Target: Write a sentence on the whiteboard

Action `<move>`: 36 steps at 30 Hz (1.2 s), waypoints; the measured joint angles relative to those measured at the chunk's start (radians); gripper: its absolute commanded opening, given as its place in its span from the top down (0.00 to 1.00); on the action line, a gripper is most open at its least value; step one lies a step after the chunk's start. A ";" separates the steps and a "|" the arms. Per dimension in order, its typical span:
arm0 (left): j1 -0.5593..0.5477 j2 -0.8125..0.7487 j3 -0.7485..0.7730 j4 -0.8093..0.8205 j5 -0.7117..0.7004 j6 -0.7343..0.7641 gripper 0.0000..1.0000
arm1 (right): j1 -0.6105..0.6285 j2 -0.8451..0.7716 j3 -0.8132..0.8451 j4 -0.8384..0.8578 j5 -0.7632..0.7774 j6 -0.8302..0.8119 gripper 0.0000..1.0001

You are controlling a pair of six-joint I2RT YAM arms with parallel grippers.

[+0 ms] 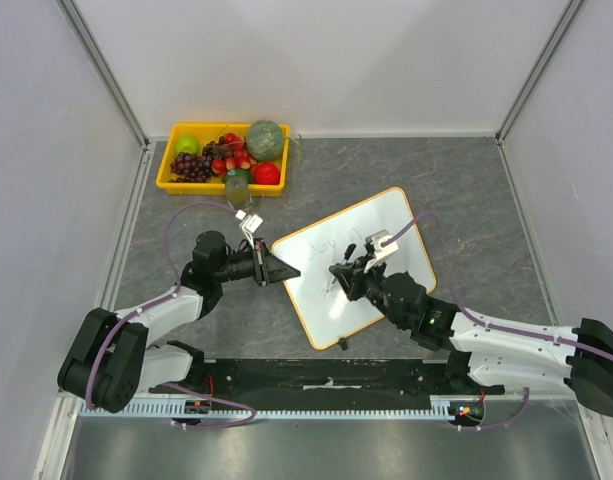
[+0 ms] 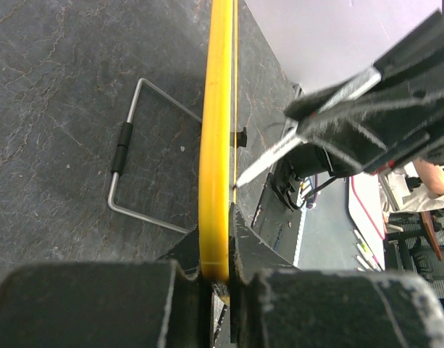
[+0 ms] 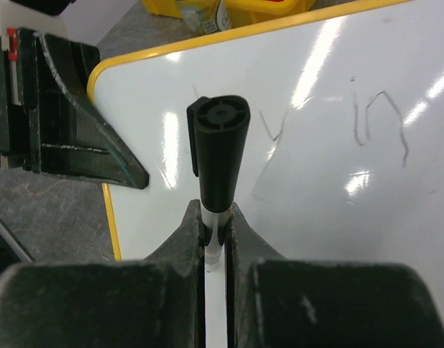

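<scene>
Whiteboard (image 1: 398, 240): centre of frame, askew, left edge held above tabletop (image 1: 466, 180). Left end effector (image 1: 283, 271) pinched tight on its yellow left edge, steadying it. Right end effector (image 1: 348, 272) clamped narrow on marker (image 3: 218, 148) over board middle; tip appears at surface. Sentence (image 3: 381, 123): "in" legible, other strokes faint. Step, judged: mid-writing. Next move calls for even tip pressure, small controlled strokes, firm hold on board.

The left arm (image 1: 156, 310) and right arm (image 1: 506, 345) wear white shells between bulky black joints; a thin purple cable (image 1: 174, 235) loops along each. The left claw (image 1: 286, 272) and right claw (image 1: 346, 274) are matte black, scuffed grey.
</scene>
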 measured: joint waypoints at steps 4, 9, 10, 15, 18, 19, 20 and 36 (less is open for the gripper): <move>0.000 0.000 0.000 0.003 0.002 0.000 0.98 | -0.107 -0.078 -0.010 -0.018 -0.083 0.022 1.00; 0.000 0.000 0.000 0.004 0.002 0.000 0.98 | -0.167 -0.153 -0.010 -0.034 -0.155 0.032 1.00; 0.000 0.000 0.000 0.004 0.002 0.000 0.98 | -0.168 -0.157 -0.010 -0.038 -0.164 0.031 1.00; 0.000 0.000 0.000 0.004 0.002 0.000 0.98 | -0.168 -0.139 -0.010 -0.060 -0.192 0.025 1.00; 0.000 0.000 0.000 0.004 0.003 0.000 0.98 | -0.168 -0.113 -0.014 -0.060 -0.205 0.024 1.00; 0.000 0.000 0.000 0.004 0.003 0.000 0.98 | -0.168 -0.107 -0.017 -0.060 -0.207 0.024 1.00; 0.000 0.000 0.000 0.004 0.003 0.000 0.98 | -0.168 -0.100 -0.022 -0.060 -0.210 0.024 1.00; 0.000 0.000 0.000 0.004 0.003 0.000 0.98 | -0.156 -0.046 -0.029 0.003 -0.227 0.028 1.00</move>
